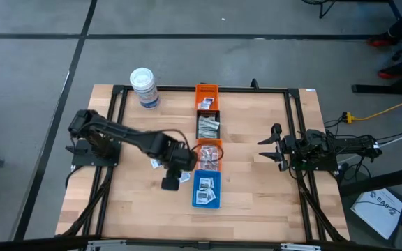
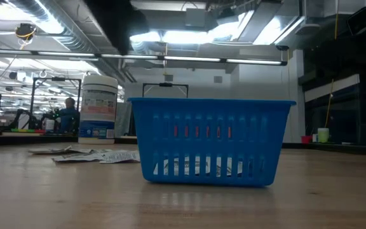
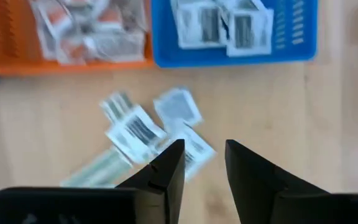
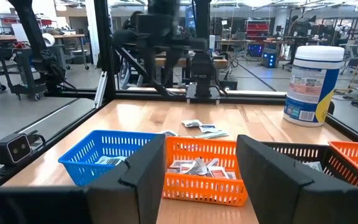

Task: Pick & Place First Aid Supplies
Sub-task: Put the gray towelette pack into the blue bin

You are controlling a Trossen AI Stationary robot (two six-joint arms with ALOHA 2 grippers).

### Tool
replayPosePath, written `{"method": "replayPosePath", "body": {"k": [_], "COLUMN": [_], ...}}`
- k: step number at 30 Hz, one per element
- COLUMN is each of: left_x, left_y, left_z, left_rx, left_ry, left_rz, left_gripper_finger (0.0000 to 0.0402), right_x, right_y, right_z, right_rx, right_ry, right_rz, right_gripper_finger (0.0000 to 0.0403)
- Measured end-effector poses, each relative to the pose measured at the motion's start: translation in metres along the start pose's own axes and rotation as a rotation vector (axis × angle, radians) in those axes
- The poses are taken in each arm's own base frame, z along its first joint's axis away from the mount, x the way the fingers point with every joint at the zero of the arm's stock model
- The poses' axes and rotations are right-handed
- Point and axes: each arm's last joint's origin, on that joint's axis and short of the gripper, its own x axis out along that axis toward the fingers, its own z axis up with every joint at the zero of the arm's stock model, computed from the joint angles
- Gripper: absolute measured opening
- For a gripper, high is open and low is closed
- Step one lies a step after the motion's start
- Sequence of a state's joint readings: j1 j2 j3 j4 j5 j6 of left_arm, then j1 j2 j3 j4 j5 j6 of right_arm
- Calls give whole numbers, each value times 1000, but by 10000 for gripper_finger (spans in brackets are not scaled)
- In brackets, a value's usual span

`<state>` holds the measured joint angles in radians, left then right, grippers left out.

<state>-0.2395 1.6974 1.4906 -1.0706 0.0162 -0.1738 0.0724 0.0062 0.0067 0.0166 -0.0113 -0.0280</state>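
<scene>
1. Two dark grippers are being shown above a light wooden table (image 1: 257, 174) with a black frame.
2. The left gripper (image 3: 204, 163) is being held over loose small flat white packets with black print (image 3: 143, 132), which are lying on the bare wood just beside the blue slotted plastic bin (image 1: 206, 189) and the orange slotted plastic bin (image 1: 209, 154). Its fingers are being kept apart, and nothing is being gripped between them.
3. More white packets are being contained in the blue bin, and red-printed packets (image 4: 194, 167) are being contained in the orange bin.
4. Narrow pale beige-green strips (image 1: 208, 127) are being contained in the black rectangular bin (image 1: 209, 125), which is placed between the orange bin and a second orange bin (image 1: 206, 96).
5. The right gripper (image 1: 265, 147) is being held at the table's right side, well apart from the bins, with its fingers spread and nothing between them.
6. A white cylindrical tub with a blue label (image 1: 144, 88) is being left upright near the far left corner.
</scene>
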Motion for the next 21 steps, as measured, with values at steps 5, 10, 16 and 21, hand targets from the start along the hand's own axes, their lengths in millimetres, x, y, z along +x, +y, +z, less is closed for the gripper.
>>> {"method": "replayPosePath", "body": {"k": [5, 10, 16, 21], "left_x": [0, 0, 7, 29], "left_y": [-21, -38, -48, -54], "left_z": [-12, -20, -29, -37], "left_rx": [-97, -164, -245, -269], "left_ry": [69, 77, 50, 11], "left_rz": [41, 102, 203, 217], "left_gripper_finger": [107, 111, 108, 109], "right_x": [0, 0, 0, 0], "right_y": [0, 0, 0, 0], "right_z": [0, 0, 0, 0], "right_rx": [0, 0, 0, 0], "right_ry": [0, 0, 0, 0], "right_rz": [0, 0, 0, 0], "right_gripper_finger": [195, 195, 195, 195]}}
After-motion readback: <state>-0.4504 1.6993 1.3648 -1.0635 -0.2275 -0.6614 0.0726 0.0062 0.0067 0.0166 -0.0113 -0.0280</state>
